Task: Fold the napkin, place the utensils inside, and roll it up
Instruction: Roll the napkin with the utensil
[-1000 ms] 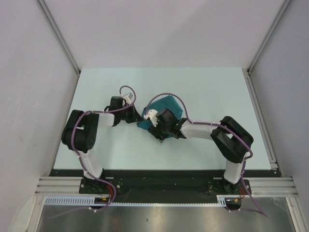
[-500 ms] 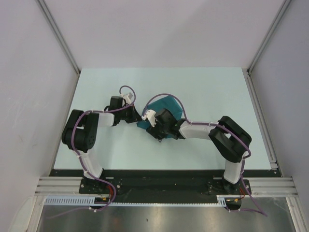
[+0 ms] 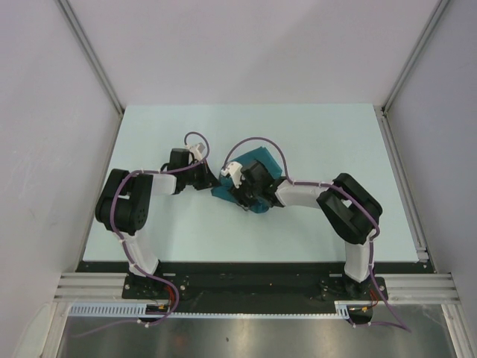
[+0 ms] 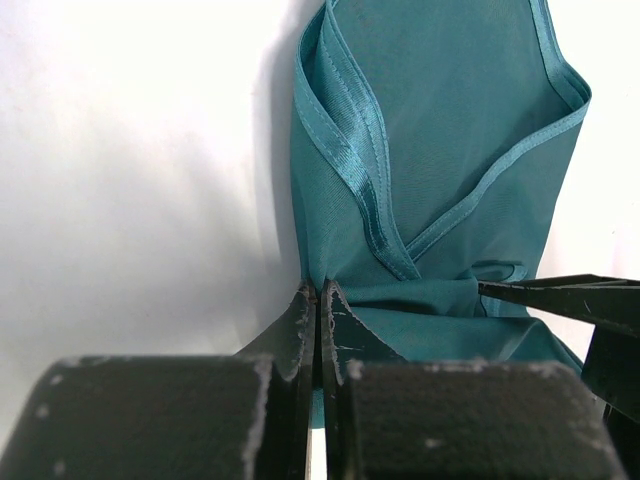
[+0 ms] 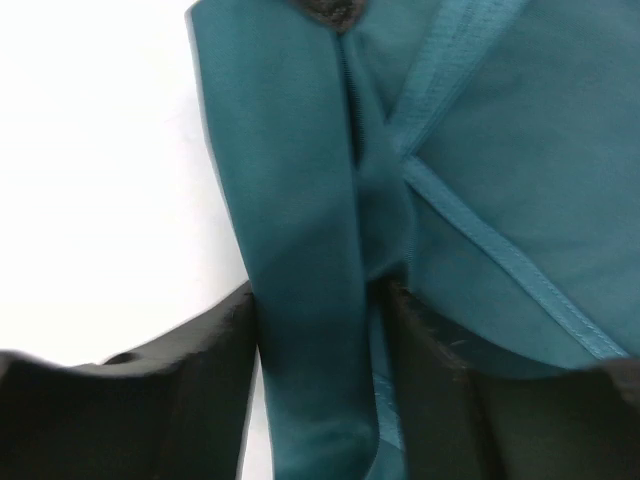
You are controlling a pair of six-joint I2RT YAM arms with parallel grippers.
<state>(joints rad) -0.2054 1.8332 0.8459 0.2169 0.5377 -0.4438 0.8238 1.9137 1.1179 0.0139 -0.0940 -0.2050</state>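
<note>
Around the middle of the pale table [image 3: 320, 142], seen from above, lies folded into a teal bunch: the napkin [image 3: 261, 160], with both arms bent inward toward it. At the bunch's left edge, the left gripper [image 3: 214, 181]; on its near side, the right gripper [image 3: 248, 203], the two close together. In the left wrist view, left fingers [image 4: 295, 330] pressed almost together with only a thin slit between them. Tips at the near corner of the cloth, with a sliver of teal showing in the slit, so pinched on the napkin's edge. Beyond those tips, layered cloth with glossy hemmed borders crossing in a V, and a dark finger of the other gripper reaching in from the right. In the right wrist view, right fingers [image 5: 225, 340] set a little apart, with a thick rolled fold of the napkin running between them and touching both, still closing on that fold. Past the fold, flatter teal cloth with a hem band running diagonally, and white table to the left.
</note>
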